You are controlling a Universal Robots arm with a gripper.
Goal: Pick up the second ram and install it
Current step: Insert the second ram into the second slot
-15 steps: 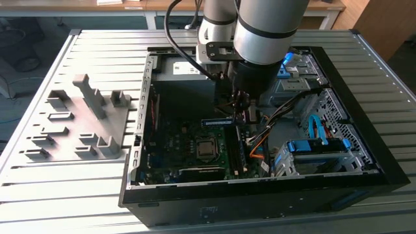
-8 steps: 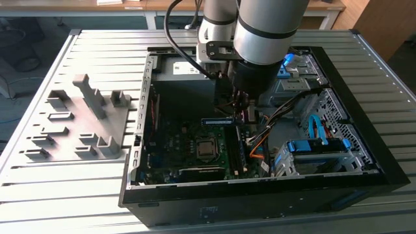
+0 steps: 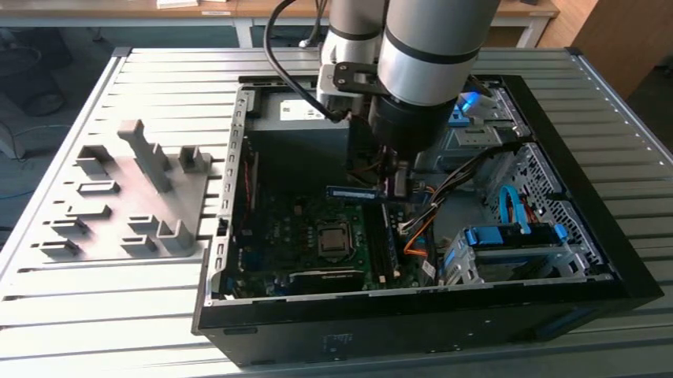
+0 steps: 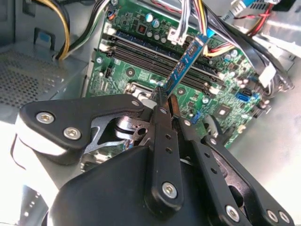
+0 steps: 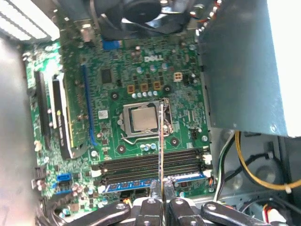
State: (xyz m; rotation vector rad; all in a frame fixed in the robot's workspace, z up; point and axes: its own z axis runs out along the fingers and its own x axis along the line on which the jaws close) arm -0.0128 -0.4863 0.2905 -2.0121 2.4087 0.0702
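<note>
Gripper (image 4: 165, 101) fingers closed near the middle of the second ram (image 4: 186, 63), which hangs above the motherboard (image 5: 117, 80) inside the open case (image 3: 421, 331); judged light, stiff, thin, brittle at chips and contacts, best pinched across its flat faces; long axis near level in the exterior view, one end toward that view's left.

Second ram (image 3: 352, 192) above motherboard (image 3: 282, 230), inside case (image 3: 421, 327)
</note>
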